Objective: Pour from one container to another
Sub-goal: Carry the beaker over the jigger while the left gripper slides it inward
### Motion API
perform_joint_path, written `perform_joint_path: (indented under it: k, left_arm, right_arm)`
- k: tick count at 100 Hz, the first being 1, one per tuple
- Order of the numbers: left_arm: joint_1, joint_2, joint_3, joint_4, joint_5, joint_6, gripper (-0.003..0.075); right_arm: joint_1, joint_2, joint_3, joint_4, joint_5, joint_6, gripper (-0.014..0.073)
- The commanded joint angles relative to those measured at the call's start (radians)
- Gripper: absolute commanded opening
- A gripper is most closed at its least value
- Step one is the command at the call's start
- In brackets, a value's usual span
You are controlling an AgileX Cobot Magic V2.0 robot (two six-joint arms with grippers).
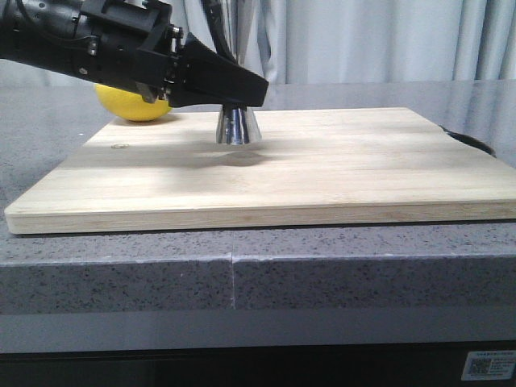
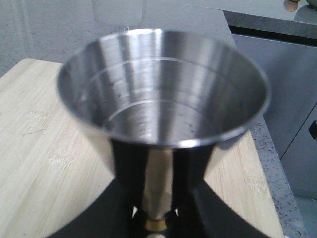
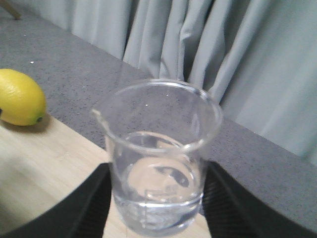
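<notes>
Gripping the jigger [image 2: 163, 94] and beaker [image 3: 158, 158], one per hand

Low front camera faces forward along the board [image 1: 322, 173]; wrist cameras sit close (both share it).

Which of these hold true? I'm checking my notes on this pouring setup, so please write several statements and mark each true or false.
1. The left gripper is closed around the steel jigger. True.
2. The jigger stands on the wooden board. True.
3. The glass beaker lies tipped over on the board. False: it is upright between the right gripper fingers.
4. The lemon sits at the board's right edge. False: it is at the far left corner.
5. The jigger's upper cup brims with liquid. False: its inner walls show bare.
</notes>
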Motion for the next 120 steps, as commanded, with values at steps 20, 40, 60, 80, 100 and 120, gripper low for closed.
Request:
perform_joint_path:
  k: [20, 40, 60, 80, 100, 120]
  left_arm:
    - [-0.020, -0.059, -0.029, -0.067, 0.108, -0.001, -0.0011]
    - [-0.032, -0.059, -0.029, -0.067, 0.108, -0.001, -0.0011]
    - [-0.042, -0.059, -0.029, -0.067, 0.108, -0.001, -0.0011]
    - [-0.052, -0.059, -0.029, -0.067, 0.108, -0.001, -0.0011]
    - [-0.069, -0.059, -0.029, -0.067, 0.108, -0.001, -0.0011]
    - [-0.085, -0.059, -0.029, -0.067, 0.108, -0.001, -0.0011]
  right_arm:
    - [0.045, -0.041, -0.031, -0.051, -0.052, 0.001, 0.0318]
    - [0.049, -0.041, -0.031, -0.074, -0.047, 0.001, 0.0318]
    - [0.049, -0.041, -0.031, -0.096, -0.047, 0.001, 0.0318]
    - [0.049, -0.041, -0.031, -0.121, -0.053, 0.001, 0.0318]
    - [0.049, -0.041, -0.031, -0.134, -0.057, 0.001, 0.0318]
    - [0.049, -0.041, -0.031, -0.152, -0.063, 0.001, 0.0318]
